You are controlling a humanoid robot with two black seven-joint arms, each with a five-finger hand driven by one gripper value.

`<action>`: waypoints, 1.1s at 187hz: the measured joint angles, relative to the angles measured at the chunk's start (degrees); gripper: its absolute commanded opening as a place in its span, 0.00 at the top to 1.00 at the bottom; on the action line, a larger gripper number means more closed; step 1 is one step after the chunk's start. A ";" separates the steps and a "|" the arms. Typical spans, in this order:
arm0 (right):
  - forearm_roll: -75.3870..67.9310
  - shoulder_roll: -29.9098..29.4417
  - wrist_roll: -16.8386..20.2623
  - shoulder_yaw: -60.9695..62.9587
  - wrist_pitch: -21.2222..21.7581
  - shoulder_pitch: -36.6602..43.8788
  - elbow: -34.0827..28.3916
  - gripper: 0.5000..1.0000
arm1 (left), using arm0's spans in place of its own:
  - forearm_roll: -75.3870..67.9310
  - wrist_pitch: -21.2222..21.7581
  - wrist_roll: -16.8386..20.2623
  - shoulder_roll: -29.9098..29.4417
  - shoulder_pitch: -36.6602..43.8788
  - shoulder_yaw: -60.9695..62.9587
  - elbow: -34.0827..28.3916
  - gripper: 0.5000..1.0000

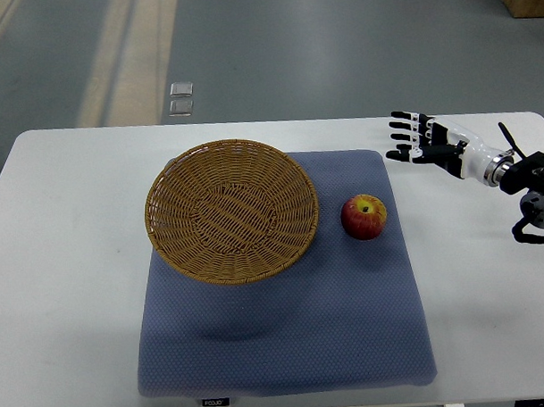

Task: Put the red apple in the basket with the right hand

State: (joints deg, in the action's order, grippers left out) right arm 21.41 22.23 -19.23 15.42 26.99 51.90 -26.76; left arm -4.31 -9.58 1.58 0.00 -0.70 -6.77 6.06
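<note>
So the right hand (pixel 415 137) has its fingers (pixel 402 126) spread apart, holding nothing and touching nothing, hovering over the far right of the white worktop (pixel 65 250). The red apple (pixel 364 216) sits nearer and a bit left of them, on the blue mat (pixel 339 331), just right of the wicker basket (pixel 231 210). No left hand around, so right's clearly the one to grab it.
</note>
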 measured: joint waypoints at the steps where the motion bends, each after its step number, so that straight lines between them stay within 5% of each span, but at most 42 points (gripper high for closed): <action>1: 0.32 0.04 -0.03 0.00 0.09 0.05 -0.01 0.16 | 0.00 0.00 0.00 0.00 0.00 0.00 0.00 0.00; 86: 28.14 5.20 -3.09 -0.04 2.58 4.05 -10.63 0.16 | 0.00 0.05 0.00 0.00 -0.01 0.09 -0.08 0.00; 206: 40.67 9.29 -3.10 -0.32 4.43 5.55 -19.88 0.16 | 0.00 0.05 0.00 0.00 -0.29 0.09 -0.09 0.00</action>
State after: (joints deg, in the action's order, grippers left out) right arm 62.08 31.52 -22.33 15.10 31.42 57.46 -46.65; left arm -4.31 -9.53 1.58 0.00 -1.00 -6.68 5.97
